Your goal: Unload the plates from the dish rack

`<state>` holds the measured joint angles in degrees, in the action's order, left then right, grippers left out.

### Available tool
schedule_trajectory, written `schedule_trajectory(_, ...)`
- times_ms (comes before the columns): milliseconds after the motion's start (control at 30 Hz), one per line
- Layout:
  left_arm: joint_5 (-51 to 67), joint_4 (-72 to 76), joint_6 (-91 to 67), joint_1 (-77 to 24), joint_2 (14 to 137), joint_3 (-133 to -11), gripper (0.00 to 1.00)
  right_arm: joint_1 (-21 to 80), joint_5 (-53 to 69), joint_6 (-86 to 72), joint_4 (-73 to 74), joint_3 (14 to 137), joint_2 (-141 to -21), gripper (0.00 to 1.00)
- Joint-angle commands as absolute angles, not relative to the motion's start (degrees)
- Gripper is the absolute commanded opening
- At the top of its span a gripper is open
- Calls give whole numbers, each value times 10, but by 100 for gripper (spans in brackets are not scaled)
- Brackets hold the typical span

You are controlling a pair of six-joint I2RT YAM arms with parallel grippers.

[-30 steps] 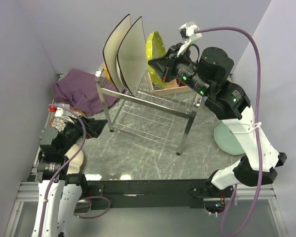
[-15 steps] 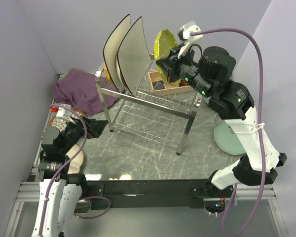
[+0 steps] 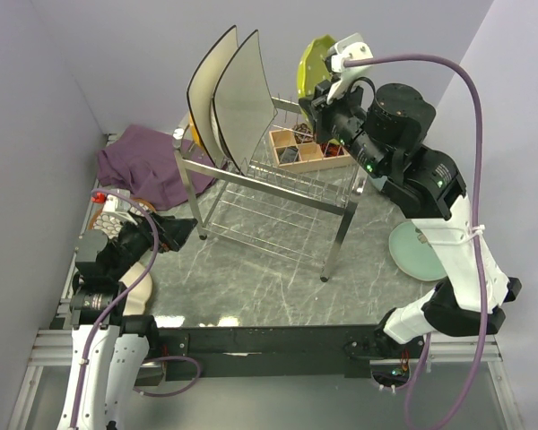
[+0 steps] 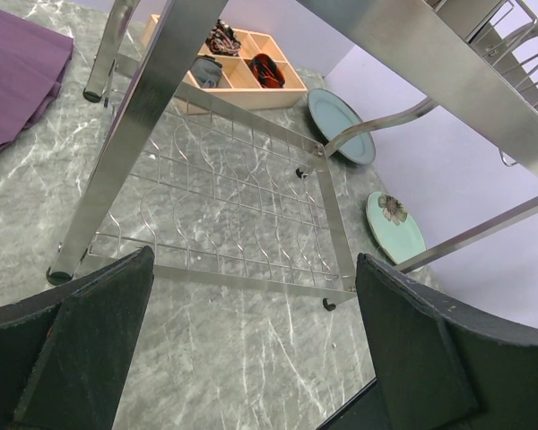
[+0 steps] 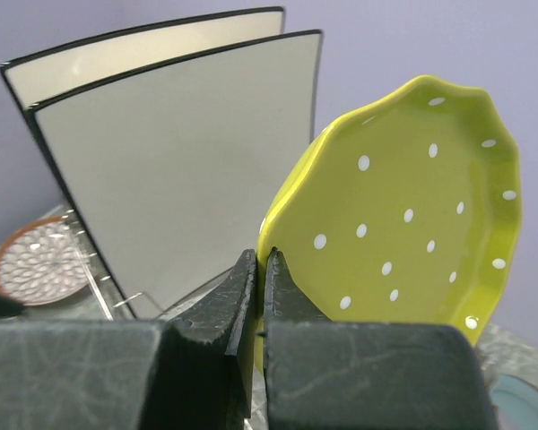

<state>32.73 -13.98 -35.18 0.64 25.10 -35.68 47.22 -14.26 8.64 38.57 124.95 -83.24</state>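
The silver dish rack (image 3: pixel 278 193) stands mid-table. Two large cream square plates (image 3: pixel 217 94) (image 3: pixel 247 106) stand upright in its left end; they also show in the right wrist view (image 5: pixel 197 170). My right gripper (image 3: pixel 316 94) is shut on the rim of the yellow-green dotted plate (image 3: pixel 314 63) and holds it in the air above the rack's back right corner. In the right wrist view the fingers (image 5: pixel 260 264) pinch that plate's edge (image 5: pixel 403 215). My left gripper (image 3: pixel 175 231) is open and empty, low by the rack's left legs, facing the lower shelf (image 4: pixel 224 206).
A wooden compartment box (image 3: pixel 309 152) sits behind the rack. A purple cloth (image 3: pixel 143 161) lies at the back left. A teal-grey plate (image 3: pixel 417 255) lies on the table at the right, a mint flower plate (image 4: pixel 394 224) near it. A brown-rimmed patterned plate (image 3: pixel 108 219) lies by the left arm.
My right gripper has carried the yellow-green plate toward the back right, above the rack. The left arm has not moved.
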Motion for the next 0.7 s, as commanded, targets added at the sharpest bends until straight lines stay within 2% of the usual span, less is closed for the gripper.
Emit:
schedule_trajectory(0,340,-113,-349,6,249,-355,100,477,-203,169,272,1289,-813,0)
schedule_trajectory(667,345,-105,-354,6,252,-354,99,475,-374,207,264,1233,-744,0)
